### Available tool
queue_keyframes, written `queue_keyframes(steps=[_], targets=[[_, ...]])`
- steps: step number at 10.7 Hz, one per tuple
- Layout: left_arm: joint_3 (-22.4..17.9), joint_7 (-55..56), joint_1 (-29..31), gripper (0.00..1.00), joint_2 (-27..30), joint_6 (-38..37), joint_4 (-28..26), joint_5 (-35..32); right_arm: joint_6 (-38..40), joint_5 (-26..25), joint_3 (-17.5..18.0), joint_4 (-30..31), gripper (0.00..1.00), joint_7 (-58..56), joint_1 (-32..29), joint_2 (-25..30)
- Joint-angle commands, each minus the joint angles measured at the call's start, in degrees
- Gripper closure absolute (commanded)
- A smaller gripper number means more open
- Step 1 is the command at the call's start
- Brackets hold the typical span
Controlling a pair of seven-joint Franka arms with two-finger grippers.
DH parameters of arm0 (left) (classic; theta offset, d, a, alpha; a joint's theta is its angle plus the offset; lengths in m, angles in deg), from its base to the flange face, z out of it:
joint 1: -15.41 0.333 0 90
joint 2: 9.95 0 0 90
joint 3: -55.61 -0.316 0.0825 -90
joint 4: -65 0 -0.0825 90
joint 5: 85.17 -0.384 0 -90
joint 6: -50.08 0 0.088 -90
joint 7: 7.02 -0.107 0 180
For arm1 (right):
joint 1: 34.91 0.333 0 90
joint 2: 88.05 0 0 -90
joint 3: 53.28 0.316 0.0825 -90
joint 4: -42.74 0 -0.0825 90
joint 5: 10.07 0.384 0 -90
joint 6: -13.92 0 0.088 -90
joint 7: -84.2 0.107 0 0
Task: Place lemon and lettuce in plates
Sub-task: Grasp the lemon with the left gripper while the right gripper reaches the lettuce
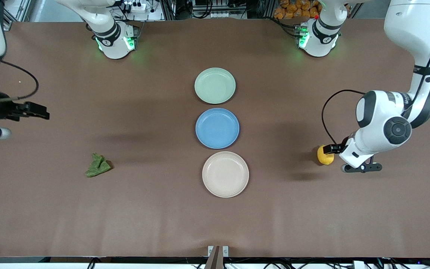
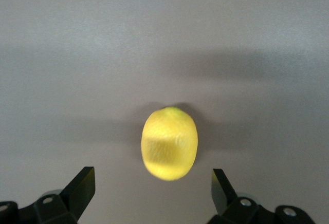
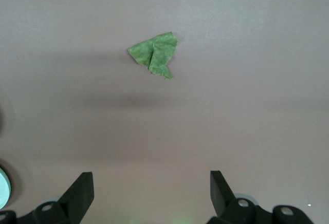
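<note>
My left end effector [image 2: 152, 193] hovered spread apart over the lemon [image 2: 169, 143] on the counter [image 1: 312, 209], lined up to grasp; my right end effector [image 3: 151, 193], also apart, was moving high over the table, not yet above the lettuce [image 3: 154, 54].

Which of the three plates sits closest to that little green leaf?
The beige-pink plate, the one nearest the front camera. The lettuce lies level with it, toward the right arm's end; the blue plate and mint plate sit farther up the row.

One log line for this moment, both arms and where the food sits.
left gripper: open, over lemon | right gripper: open, not yet above lettuce, not touching | green plate, beige plate: empty
</note>
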Motion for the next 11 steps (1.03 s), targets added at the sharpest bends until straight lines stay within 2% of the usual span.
queue_keyframes(steps=[1,3,5,6,7,8,11], targets=[[0.0,3.0,-0.8,0.0,-3.2,3.8,0.1,-2.2,-2.4,1.0,0.2,0.7,0.0,5.2,-1.7,-0.6],[0.0,2.9,-1.0,0.0,-5.3,6.4,0.2,-2.4,-8.2,1.3,0.4,0.3,0.0,16.5,-1.5,-4.5],[0.0,2.9,-1.1,0.0,-7.1,9.0,0.2,-3.0,-9.0,1.3,0.3,0.4,0.0,18.2,-1.8,-7.2],[0.0,2.9,-1.1,0.0,-7.8,9.7,0.2,-3.2,-9.6,2.5,0.3,0.3,0.0,19.9,-1.9,-8.6],[0.0,2.9,-1.0,0.0,-8.2,10.5,0.2,-3.2,-10.5,6.2,0.3,0.5,0.0,22.9,-1.8,-9.7],[0.0,3.0,-1.0,0.0,-9.0,10.8,0.2,-3.2,-11.4,6.5,0.2,0.7,0.0,25.9,-0.9,-11.1],[-0.1,2.9,-0.8,0.0,-10.1,12.4,0.1,-3.2,-18.5,6.0,0.2,5.6,0.0,30.9,2.0,-14.0]])
